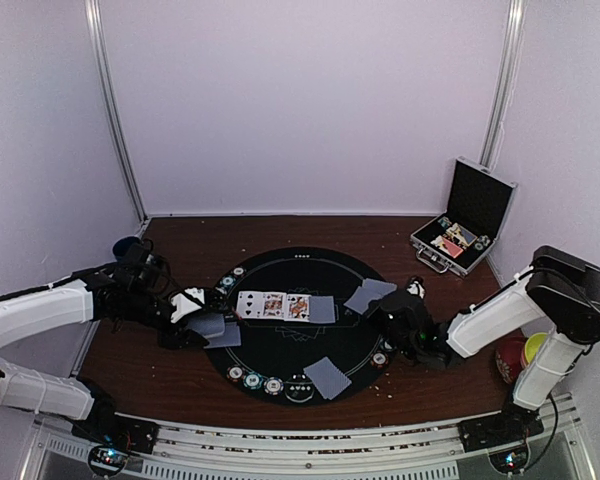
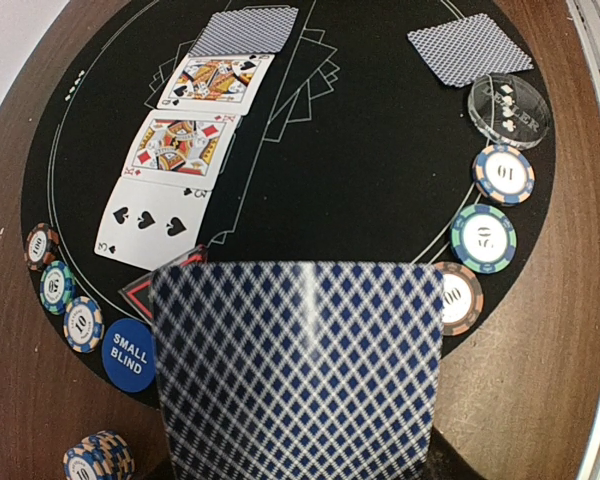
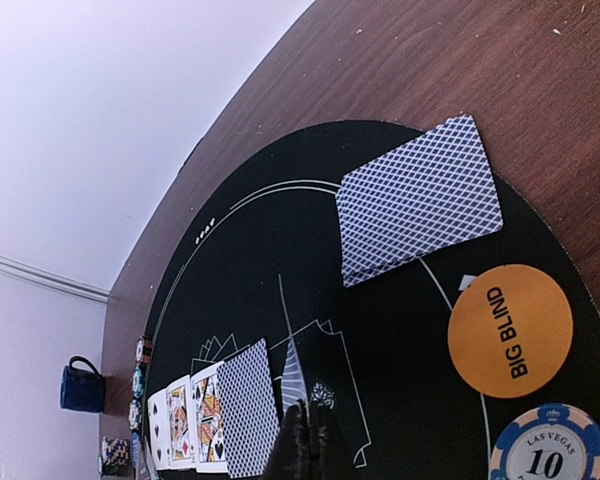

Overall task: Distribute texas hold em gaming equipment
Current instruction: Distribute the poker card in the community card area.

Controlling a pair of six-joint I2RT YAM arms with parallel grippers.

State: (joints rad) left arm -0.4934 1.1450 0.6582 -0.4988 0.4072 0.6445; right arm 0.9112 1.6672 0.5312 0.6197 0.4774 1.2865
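At the left of the top view, the left claw (image 1: 188, 322) grasps a face-down card (image 2: 295, 370) over the left rim of the mat (image 1: 290, 355). Dealing is in hand, and laying it flat should follow. The right claw (image 3: 305, 450) looks clenched on a card.

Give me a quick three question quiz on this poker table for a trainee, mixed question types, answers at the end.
1. True or false: the orange disc reads BIG BLIND.
2. How many cards in the centre row lie face up?
3. The left gripper holds: A a poker chip, B a face-down card, C the blue disc.
Key: 1 true; 2 three; 3 B.
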